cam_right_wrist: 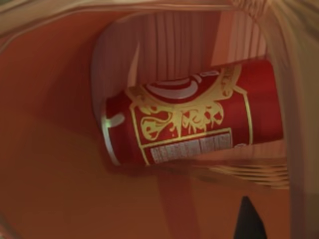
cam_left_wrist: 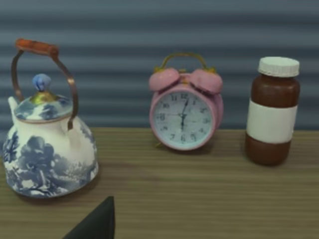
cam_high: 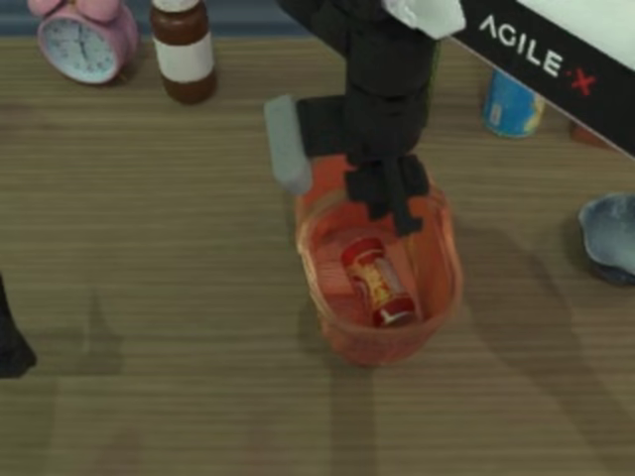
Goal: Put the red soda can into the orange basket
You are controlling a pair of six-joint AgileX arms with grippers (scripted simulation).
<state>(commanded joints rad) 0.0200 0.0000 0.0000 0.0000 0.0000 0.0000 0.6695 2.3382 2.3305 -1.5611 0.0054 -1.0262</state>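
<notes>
Red soda can (cam_high: 378,281): lying on its side on the floor of the orange basket (cam_high: 444,297), free of any grip, silver end toward the near wall. Confirmed from the right wrist view, where the can (cam_right_wrist: 189,122) fills the frame with label facing up and the basket wall (cam_right_wrist: 45,149) all around. Judged placed; task appears essentially complete.

Handling, as judgement: thin metal, light, rigid enough for a moderate squeeze, smooth and curved, so liable to roll or slip. If re-taken, best gripped across the middle of the barrel, fingers square to the long axis.

Right gripper (cam_high: 395,203): directly above the far end of the basket, over the rim, holding nothing; fingers apparently parted, with one dark tip at the edge of the right wrist view.

Basket: woven, translucent, likely light and easily shifted if knocked on withdrawal.

Left arm: parked at the left edge of the table; state of its fingers cannot be told.

Table (cam_high: 149,297): wood-grain, flat. Along the far edge: pink alarm clock (cam_high: 85,38), brown jar (cam_high: 185,52), blue can (cam_high: 512,104); grey dish (cam_high: 610,236) at right. Left wrist view adds a blue-and-white teapot (cam_left_wrist: 47,149) before a grey slatted wall (cam_left_wrist: 124,30).
</notes>
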